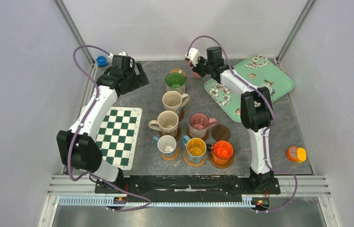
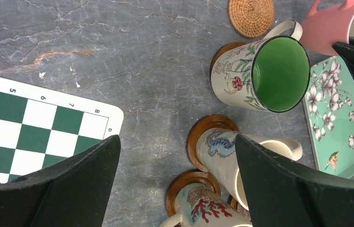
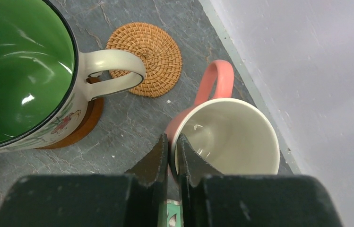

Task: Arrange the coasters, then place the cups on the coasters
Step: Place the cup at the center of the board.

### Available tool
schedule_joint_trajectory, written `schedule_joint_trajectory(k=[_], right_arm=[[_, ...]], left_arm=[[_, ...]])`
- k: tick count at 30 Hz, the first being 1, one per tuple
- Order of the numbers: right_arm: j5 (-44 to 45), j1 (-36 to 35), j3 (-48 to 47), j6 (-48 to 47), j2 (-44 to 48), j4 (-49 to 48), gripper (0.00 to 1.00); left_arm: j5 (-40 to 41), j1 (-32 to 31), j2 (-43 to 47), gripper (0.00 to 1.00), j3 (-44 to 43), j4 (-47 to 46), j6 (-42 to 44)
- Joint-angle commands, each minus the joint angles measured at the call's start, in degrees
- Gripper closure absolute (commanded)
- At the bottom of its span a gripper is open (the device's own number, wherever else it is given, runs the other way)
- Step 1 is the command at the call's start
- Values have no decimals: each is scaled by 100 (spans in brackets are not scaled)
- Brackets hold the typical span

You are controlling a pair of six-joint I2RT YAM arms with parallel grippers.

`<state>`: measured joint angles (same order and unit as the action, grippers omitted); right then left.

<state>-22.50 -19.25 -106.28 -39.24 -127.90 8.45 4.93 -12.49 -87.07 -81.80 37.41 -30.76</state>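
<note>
My right gripper (image 3: 171, 138) is shut on the near rim of a small pink cup (image 3: 231, 137), one finger inside and one outside. The cup stands on the table by the back wall, beside a bare woven coaster (image 3: 151, 54). A green-inside cup (image 3: 19, 71) sits on a wooden coaster (image 3: 82, 127) to the left. In the top view several more cups stand on coasters in the middle, among them a cream cup (image 1: 173, 101) and an orange cup (image 1: 222, 151). One brown coaster (image 1: 221, 133) lies bare. My left gripper (image 2: 177, 138) hangs open over the table, holding nothing.
A green-white checkered mat (image 1: 118, 136) lies at the left. A mint floral tray (image 1: 250, 85) sits at the back right, under the right arm. An orange lidded thing (image 1: 296, 154) rests near the right edge. A blue object (image 1: 101, 61) is at the back left corner.
</note>
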Motion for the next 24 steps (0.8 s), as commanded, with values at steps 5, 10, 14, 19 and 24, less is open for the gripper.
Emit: schedule_joint_trajectory(k=[5,10,14,19,24], right_arm=[[-99,-7,-280,-13,-19,-671,89],[75,-17,-218,215,38,-798,72],[471,-34,-200,739,245,-1167,64],[1685,-20,-202,2498,620,-1761,60],[2930,58,-492,4251,772,-1359,55]], left_arm=[[-55,19,328,3,101,179,121],[-125,19,506,3,260,230,66],[-92,19,593,2,201,476,145],[-67,14,760,2,185,684,177],[42,14,946,2,240,846,279]])
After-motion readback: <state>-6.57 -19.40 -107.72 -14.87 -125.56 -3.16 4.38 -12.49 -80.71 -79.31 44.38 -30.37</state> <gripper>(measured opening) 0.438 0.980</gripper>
